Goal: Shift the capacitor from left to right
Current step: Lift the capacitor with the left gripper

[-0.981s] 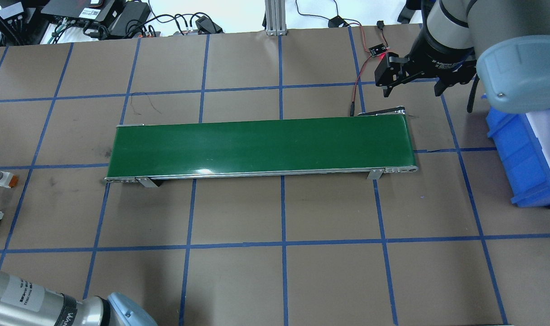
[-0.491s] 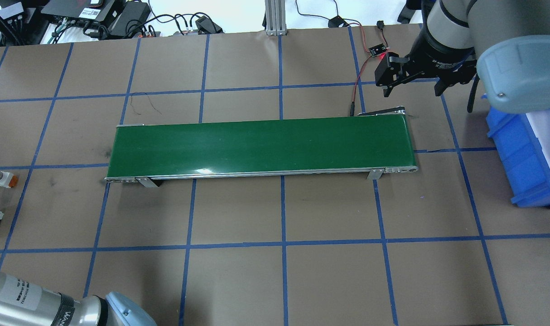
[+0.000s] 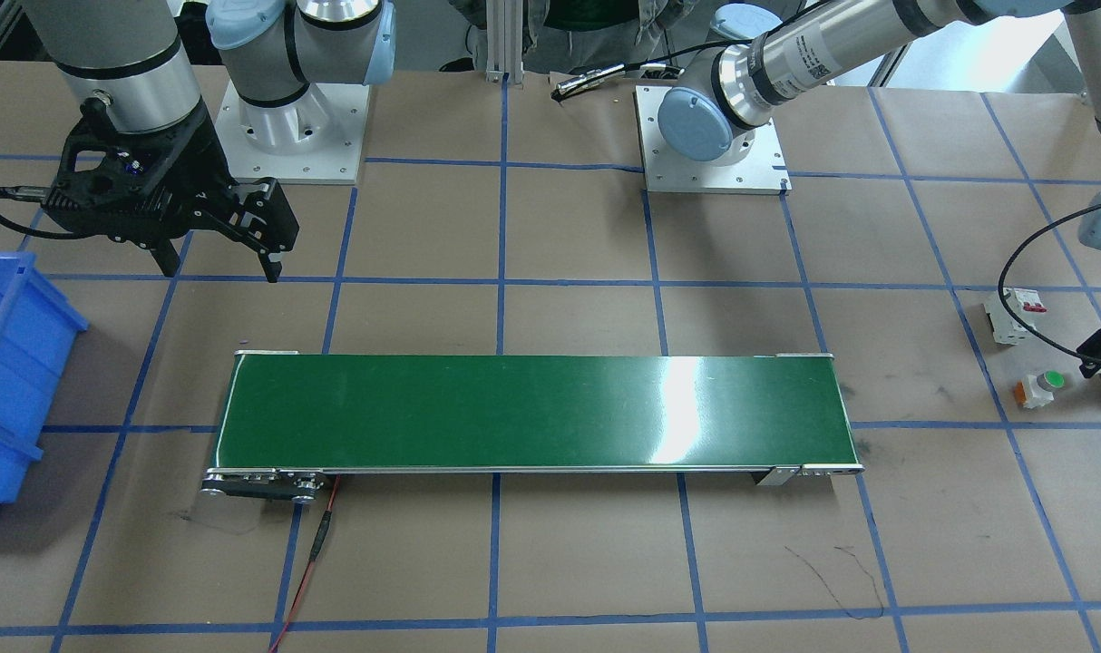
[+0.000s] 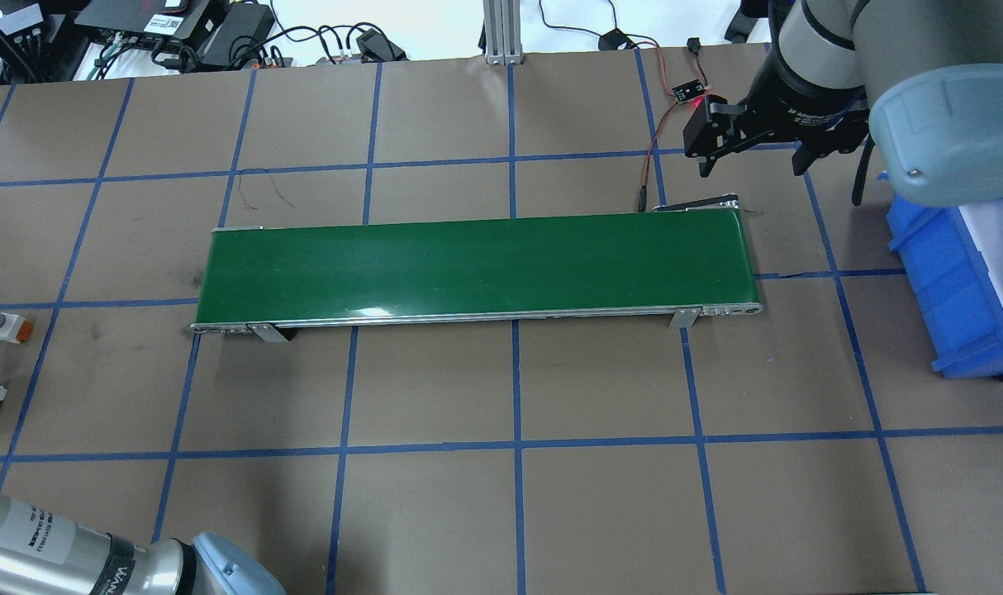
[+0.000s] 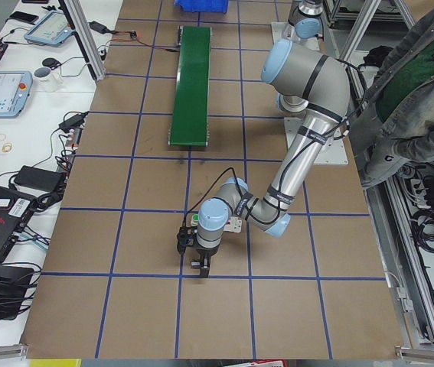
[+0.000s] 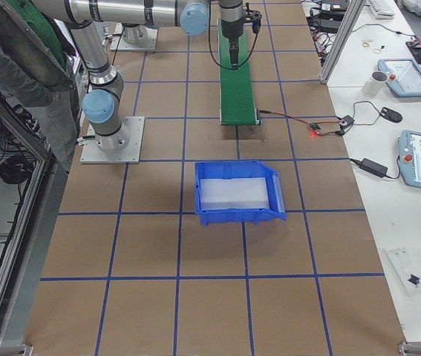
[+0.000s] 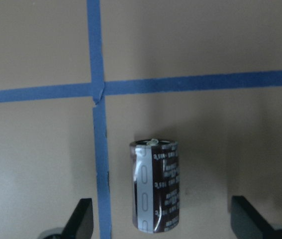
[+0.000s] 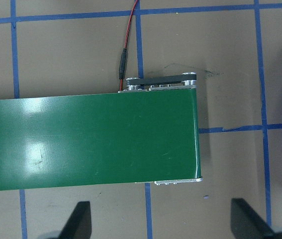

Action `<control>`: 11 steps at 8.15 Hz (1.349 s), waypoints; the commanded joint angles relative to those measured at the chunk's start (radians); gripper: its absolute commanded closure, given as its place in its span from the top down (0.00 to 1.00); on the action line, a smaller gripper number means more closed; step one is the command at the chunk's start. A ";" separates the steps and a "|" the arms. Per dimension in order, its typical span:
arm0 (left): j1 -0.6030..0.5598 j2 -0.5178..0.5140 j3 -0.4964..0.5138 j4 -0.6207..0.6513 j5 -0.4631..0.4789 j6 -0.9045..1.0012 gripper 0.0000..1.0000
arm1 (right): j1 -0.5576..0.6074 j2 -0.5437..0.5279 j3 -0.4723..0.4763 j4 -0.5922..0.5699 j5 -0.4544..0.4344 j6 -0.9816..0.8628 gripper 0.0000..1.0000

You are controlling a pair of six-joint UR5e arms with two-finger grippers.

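The capacitor, a short dark cylinder with a silver stripe, lies on its side on the brown paper beside a blue tape cross; it shows clearly only in the left wrist view. My left gripper is open and empty above it, a finger on each side of the capacitor's near end, not touching it. The gripper also shows at the table's left end. My right gripper is open and empty, hovering behind the right end of the green conveyor belt.
A white push-button with a green cap and a white breaker with a red switch sit near the left gripper. A blue bin stands at the table's right end. A red-black wire runs to the belt's far right corner.
My left arm has moved down slightly at the table's left end. The right arm and the belt have not moved.
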 commanded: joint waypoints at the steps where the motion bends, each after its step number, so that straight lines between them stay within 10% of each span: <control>1: 0.000 -0.006 0.014 0.000 0.000 0.000 0.90 | 0.000 0.000 0.000 0.000 -0.001 0.000 1.00; 9: 0.000 -0.013 0.020 0.002 0.000 -0.003 0.58 | 0.000 0.000 0.000 0.000 -0.001 -0.001 1.00; 11: 0.000 -0.011 0.020 0.002 0.003 -0.008 0.36 | 0.000 0.000 0.000 0.000 -0.001 -0.001 1.00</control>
